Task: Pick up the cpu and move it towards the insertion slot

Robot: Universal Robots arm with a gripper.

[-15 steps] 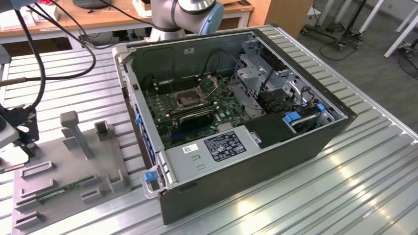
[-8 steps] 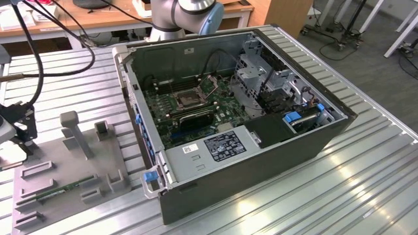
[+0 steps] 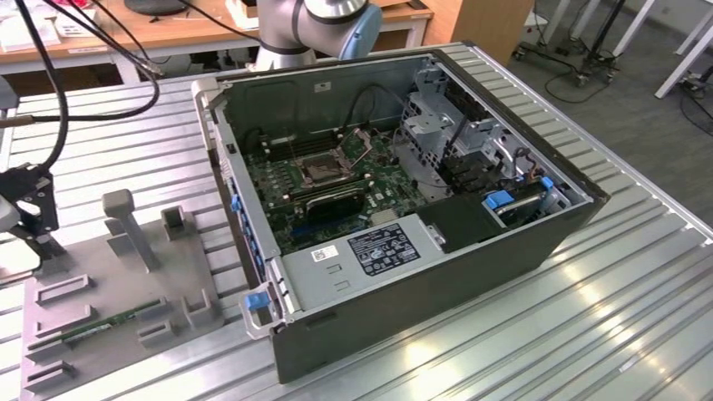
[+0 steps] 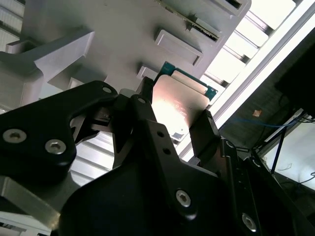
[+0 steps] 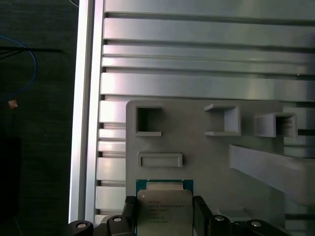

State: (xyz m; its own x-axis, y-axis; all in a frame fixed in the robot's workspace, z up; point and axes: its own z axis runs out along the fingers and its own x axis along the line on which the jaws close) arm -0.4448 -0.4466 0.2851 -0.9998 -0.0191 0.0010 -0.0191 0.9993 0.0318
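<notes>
The cpu [image 5: 164, 216] is a flat square chip with a silvery face and a green rim, lying at the edge of the grey tray [image 5: 197, 152]. My gripper [image 5: 165, 206] is shut on the cpu, with one black finger [image 5: 130, 209] pressed against each side. In the second wrist view the cpu [image 4: 179, 101] sits between the same fingers of the gripper [image 4: 176, 107]. In the exterior view the gripper [image 3: 40, 251] hangs low at the tray's edge on that view's far left. The insertion slot [image 3: 322, 171] lies inside the open computer case [image 3: 446, 276], well off to that view's right.
The grey tray [image 3: 112, 276] carries upright posts, several pockets and a thin green memory stick [image 3: 112, 322]. The case's tall wall stands between tray and motherboard. Black cables hang above the gripper. The arm's base [image 3: 312, 25] stands behind the case on the ribbed metal table.
</notes>
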